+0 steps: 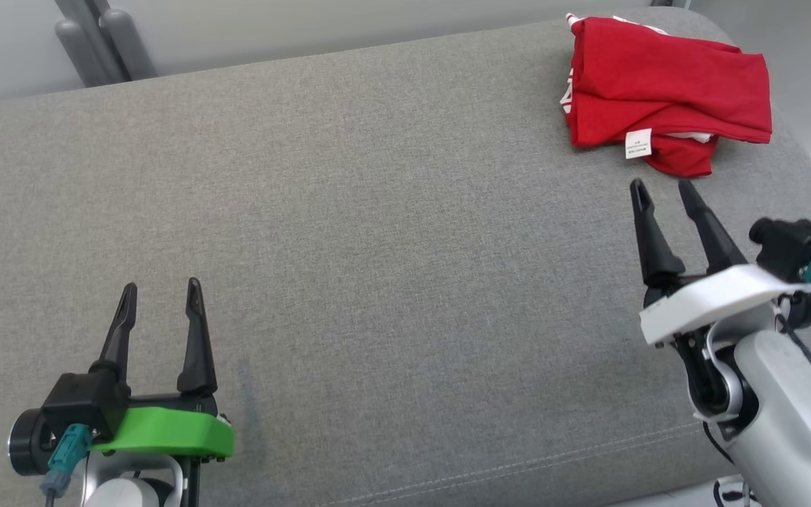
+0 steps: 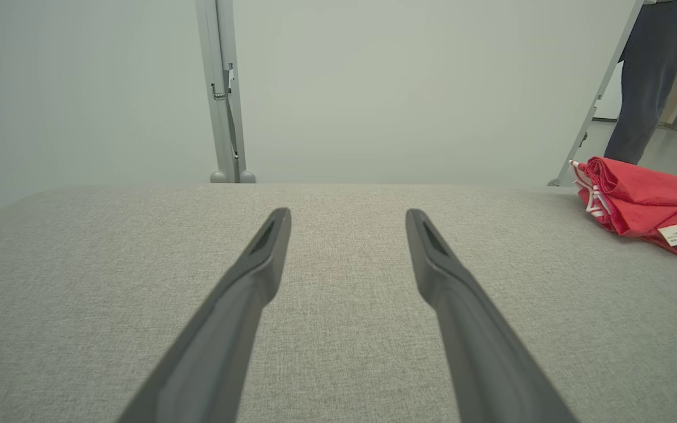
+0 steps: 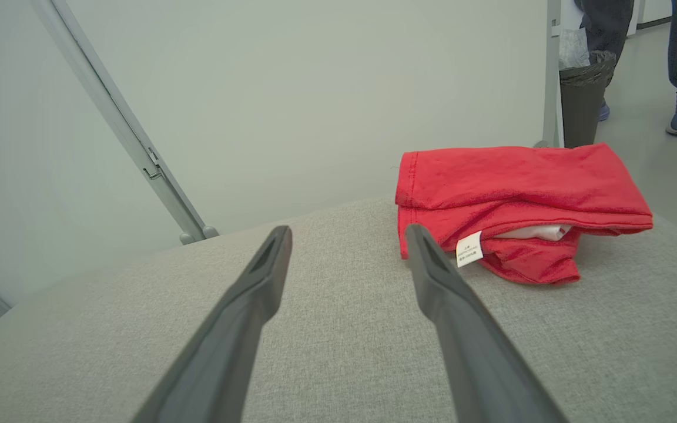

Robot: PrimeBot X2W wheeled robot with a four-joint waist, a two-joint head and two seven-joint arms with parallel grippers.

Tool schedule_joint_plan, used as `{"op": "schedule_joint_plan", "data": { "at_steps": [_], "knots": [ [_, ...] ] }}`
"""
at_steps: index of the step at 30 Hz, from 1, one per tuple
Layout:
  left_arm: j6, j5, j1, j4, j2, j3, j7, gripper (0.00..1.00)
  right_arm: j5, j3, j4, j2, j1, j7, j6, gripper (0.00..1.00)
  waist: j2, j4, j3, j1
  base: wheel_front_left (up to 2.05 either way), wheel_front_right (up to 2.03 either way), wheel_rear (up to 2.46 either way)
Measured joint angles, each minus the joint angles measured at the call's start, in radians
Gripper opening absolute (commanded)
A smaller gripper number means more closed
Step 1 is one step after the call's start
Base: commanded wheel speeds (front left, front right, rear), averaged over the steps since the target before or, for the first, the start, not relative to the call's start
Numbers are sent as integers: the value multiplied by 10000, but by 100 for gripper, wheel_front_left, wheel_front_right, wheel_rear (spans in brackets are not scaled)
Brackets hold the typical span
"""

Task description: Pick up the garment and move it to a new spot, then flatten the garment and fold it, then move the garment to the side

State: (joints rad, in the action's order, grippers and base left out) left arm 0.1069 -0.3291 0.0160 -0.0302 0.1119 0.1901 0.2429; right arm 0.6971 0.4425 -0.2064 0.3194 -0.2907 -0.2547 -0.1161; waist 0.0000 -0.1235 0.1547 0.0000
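Garment (image 1: 666,84) first: it is red and lies in a loose, layered bundle at the far right corner of the grey padded table (image 1: 377,211), with a small white label (image 1: 638,143) hanging off its near edge. Nothing is touching it. The right gripper (image 1: 662,184) hovers just short of that near edge, its two dark fingers spread apart and empty, aimed roughly at the label. The left gripper (image 1: 161,285) sits well away at the near left, also spread wide and holding nothing, with bare cloth surface ahead of it. Judging by how things lie, this looks like the pick-up step not yet begun, though the bundle is tidy enough that it could equally be a finished fold set aside; I cannot tell for certain. If the pick-up is in hand, the next move calls for the right arm to reach a little forward and down and pinch through several layers, not just the top one. The left arm could then help spread the cloth in the open middle.
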Motion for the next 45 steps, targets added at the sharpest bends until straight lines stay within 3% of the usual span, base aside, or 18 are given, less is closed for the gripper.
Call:
{"op": "schedule_joint_plan", "data": {
  "at_steps": [13, 39, 40, 45],
  "knots": [
    [6, 207, -312, 144, 0, -332, 58, 100, -1043, -593, 836, -422, 1482, 0, -77, 100, 0, -23, -105, 0, 0, 0, 0],
    [79, 424, -421, 132, -19, -336, 61, 100, -2140, -1348, 1762, -759, 2354, 0, -90, 100, 0, 282, -103, 0, 0, 0, 0],
    [77, 424, -421, 132, -19, -336, 59, 0, -2148, -1369, 1791, -777, 2376, 0, -90, 0, 0, 294, -97, 0, 0, 0, 0],
    [77, 418, -446, 715, -130, -207, 38, 0, -2128, -1214, 1290, -1078, 2615, 6, -77, 0, 0, 298, -95, 0, 0, 0, 0]
  ]
}}
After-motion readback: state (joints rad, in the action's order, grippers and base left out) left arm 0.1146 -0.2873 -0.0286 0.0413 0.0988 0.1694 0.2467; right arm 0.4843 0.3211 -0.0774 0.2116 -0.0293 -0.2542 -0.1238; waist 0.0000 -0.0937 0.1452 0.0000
